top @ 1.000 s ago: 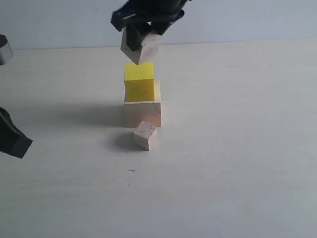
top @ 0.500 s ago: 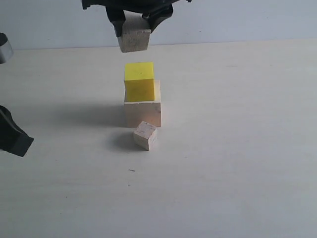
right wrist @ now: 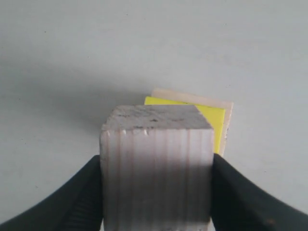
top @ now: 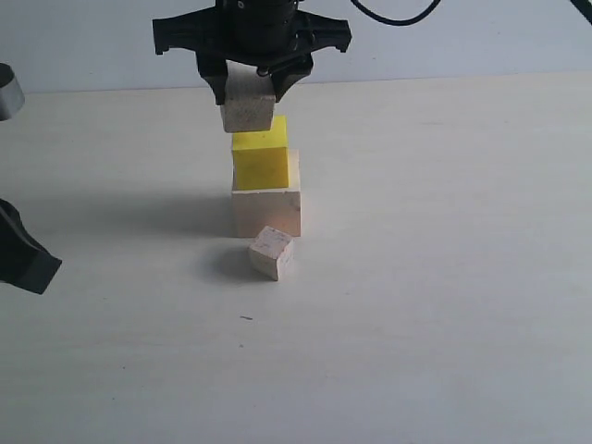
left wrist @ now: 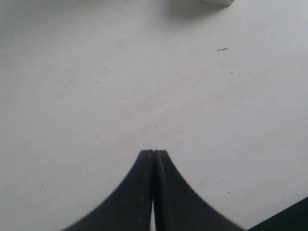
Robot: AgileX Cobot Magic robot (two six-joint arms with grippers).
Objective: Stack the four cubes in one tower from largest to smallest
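Note:
The largest pale wood cube (top: 267, 211) stands on the table with the yellow cube (top: 260, 161) on top of it. My right gripper (top: 248, 92) is shut on the layered-grain wood cube (top: 248, 109), which hangs just above the yellow cube and a little to its left. In the right wrist view that wood cube (right wrist: 157, 168) fills the space between the fingers, with the yellow cube (right wrist: 214, 120) and the pale one (right wrist: 192, 97) showing beyond it. The smallest cube (top: 271, 252) lies on the table in front of the stack. My left gripper (left wrist: 153, 152) is shut and empty, high over bare table.
My left arm's black end (top: 23, 254) sits at the left edge of the exterior view. A grey round object (top: 7, 91) shows at the far left. The pale table (top: 444, 277) runs wide to the right and front.
My right gripper has turned the layered-grain cube square and lowered it from higher up to just above the yellow cube. The left arm has stayed put.

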